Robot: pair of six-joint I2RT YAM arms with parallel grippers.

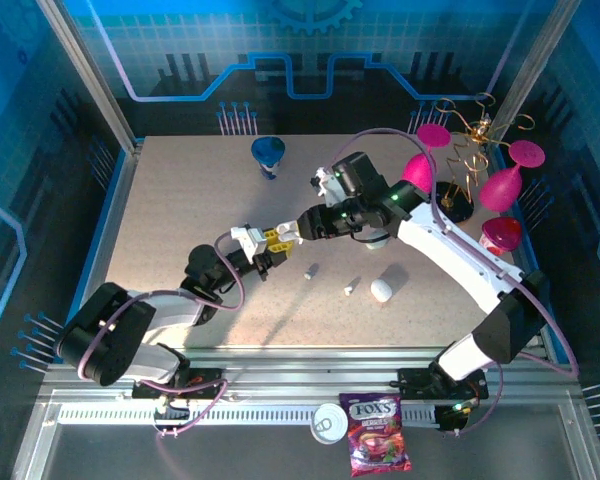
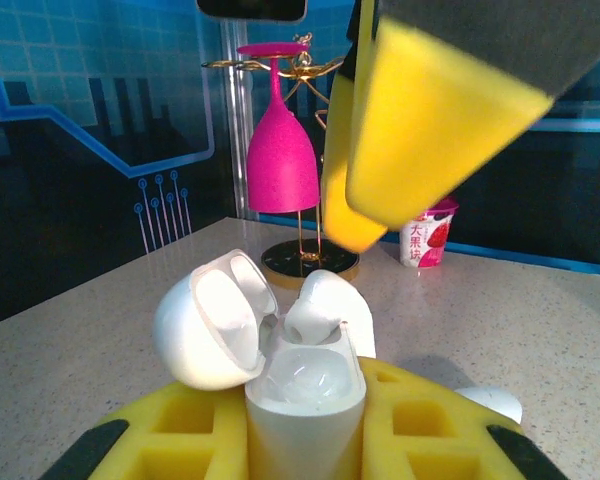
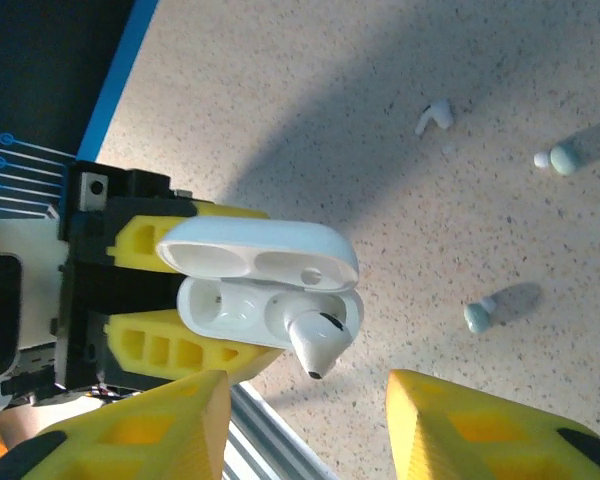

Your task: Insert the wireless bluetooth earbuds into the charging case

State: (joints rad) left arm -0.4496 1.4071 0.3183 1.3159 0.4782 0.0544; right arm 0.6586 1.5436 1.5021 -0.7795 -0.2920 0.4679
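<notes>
**Operator:** Where was the case?

**Robot:** I had the charging case [image 3: 242, 305] clamped between the yellow fingers of my left gripper [image 2: 305, 440]. It was held above the table [image 1: 180, 200] with its lid [image 3: 260, 245] swung open.

**Operator:** Was anything in it?

**Robot:** One earbud [image 3: 315, 340] sat in a slot. Its rounded head stood proud of the rim, so it was not fully down.

**Operator:** And your other hand?

**Robot:** My right gripper [image 3: 308, 388] hung just beside the open case. Its jaws were apart with nothing between them, and the earbud's head pointed toward the gap.

**Operator:** What about the rest?

**Robot:** Three loose earbuds [image 3: 435, 117] lay on the table, apart from one another. A second white case [image 1: 381, 290], shut, lay near them.
</notes>
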